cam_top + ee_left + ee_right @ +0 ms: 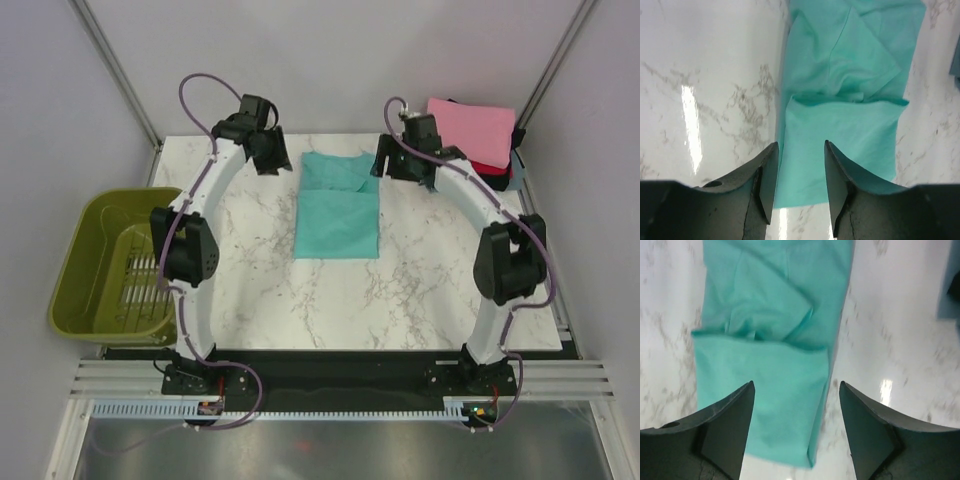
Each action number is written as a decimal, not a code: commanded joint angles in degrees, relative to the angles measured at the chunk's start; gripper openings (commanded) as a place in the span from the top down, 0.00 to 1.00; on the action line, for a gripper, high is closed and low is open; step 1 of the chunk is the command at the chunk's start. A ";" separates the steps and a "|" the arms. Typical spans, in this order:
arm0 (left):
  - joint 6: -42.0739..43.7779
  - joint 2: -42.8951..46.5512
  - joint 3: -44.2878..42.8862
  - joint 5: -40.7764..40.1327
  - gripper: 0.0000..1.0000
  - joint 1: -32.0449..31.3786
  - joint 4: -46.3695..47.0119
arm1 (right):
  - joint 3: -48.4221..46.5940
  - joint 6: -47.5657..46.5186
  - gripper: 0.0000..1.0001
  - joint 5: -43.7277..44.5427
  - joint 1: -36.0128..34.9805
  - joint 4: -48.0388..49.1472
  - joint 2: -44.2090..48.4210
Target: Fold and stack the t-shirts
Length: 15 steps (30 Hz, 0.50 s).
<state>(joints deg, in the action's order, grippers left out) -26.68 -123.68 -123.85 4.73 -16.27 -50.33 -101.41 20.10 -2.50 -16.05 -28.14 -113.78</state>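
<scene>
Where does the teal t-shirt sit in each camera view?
Top external: teal t-shirt mid-table, towards the far edge.
Left wrist: centre to upper right, reaching low in the frame.
Right wrist: upper left to centre, reaching low in the frame.
Shared landmark: the crosswise fold edge midway along the shirt.

The teal t-shirt is presenting plain, unpatterned cloth. The bench is showing white marble with grey veining. The pink t-shirt and red t-shirt are appearing plain. The basket is showing olive-green.
</scene>
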 commanded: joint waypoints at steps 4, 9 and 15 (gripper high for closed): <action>0.58 18.62 29.68 4.84 0.53 -1.83 6.89 | 31.32 8.46 0.23 -16.36 -1.70 12.37 19.17; -1.45 28.92 50.33 7.39 0.54 -1.92 16.21 | 46.99 10.84 0.23 -20.88 -2.66 19.09 21.58; -2.41 35.69 60.73 7.49 0.57 -2.10 19.47 | 50.16 9.26 0.23 -18.42 -3.19 20.67 18.25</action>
<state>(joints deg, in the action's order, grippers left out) -27.62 -92.42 -65.65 10.92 -18.46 -37.26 -51.03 29.43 -20.56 -19.03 -13.56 -94.50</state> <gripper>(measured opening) 0.442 0.770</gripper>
